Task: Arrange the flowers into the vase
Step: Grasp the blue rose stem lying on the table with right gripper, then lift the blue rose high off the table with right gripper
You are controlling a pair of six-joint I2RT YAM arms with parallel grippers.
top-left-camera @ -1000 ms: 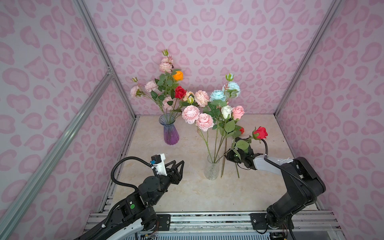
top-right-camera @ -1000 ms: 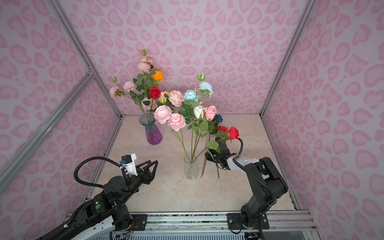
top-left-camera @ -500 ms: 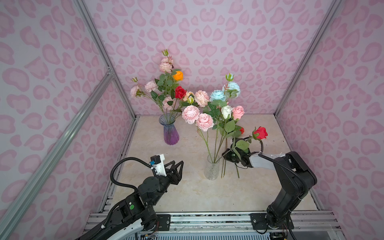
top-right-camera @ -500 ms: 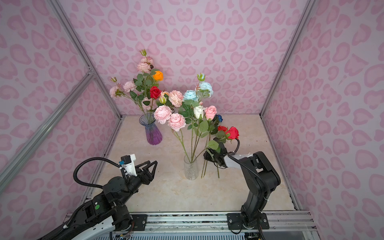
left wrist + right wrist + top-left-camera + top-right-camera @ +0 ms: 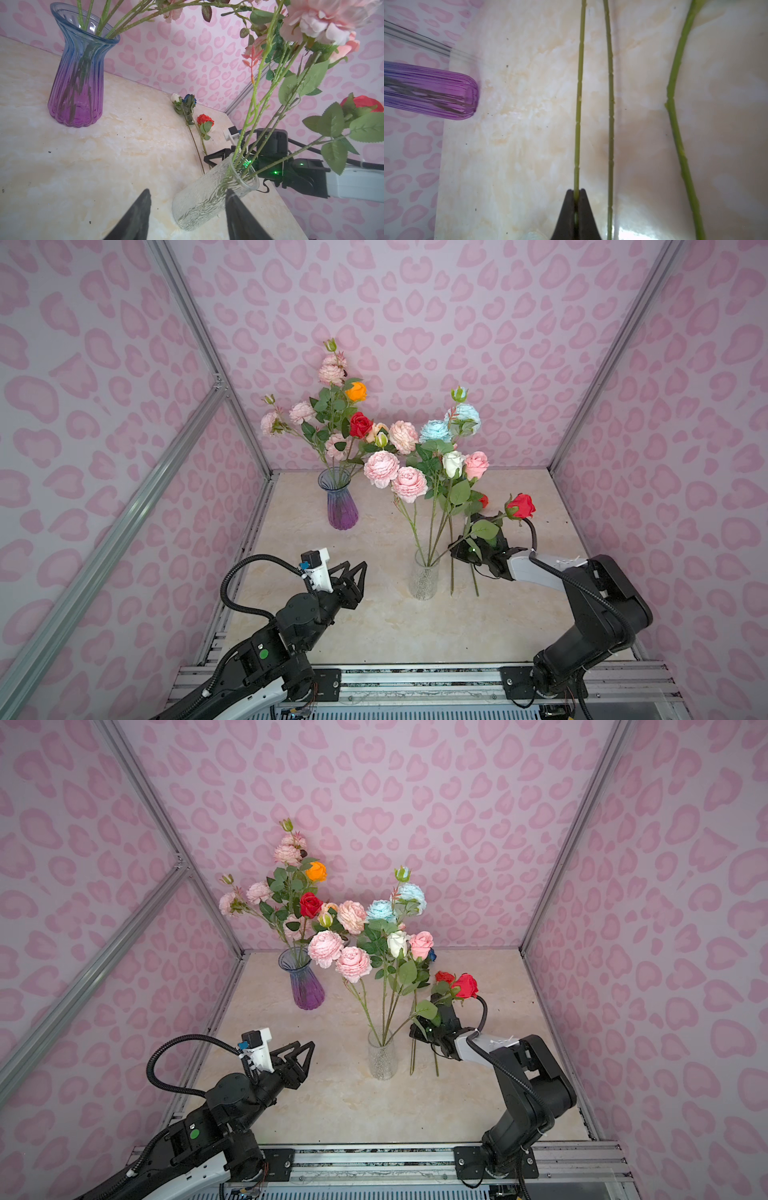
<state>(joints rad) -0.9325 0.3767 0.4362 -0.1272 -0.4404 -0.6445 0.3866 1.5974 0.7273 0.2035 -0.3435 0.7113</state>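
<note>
Green and thin, one stem is all the right wrist view shows of the flower held by the right gripper, whose jaws are pressed shut on it. The frame cuts off the bloom, so which flower it is cannot be told. In both top views leaves hide those fingertips.

The flowers stand in two bunches, one in the clear vase mid-table and one in the purple vase nearer the back wall. A red rose leans out of the clear vase toward the right arm.

The left wrist view plainly shows two more lying flat on the table, a white flower and a small red flower. In the top views foliage covers most of their blooms.

The right arm reaches in low, its gripper just beside the clear vase. The left gripper hovers above the table to the left of that vase, jaws open and empty, with the vase ahead of its fingers.
</note>
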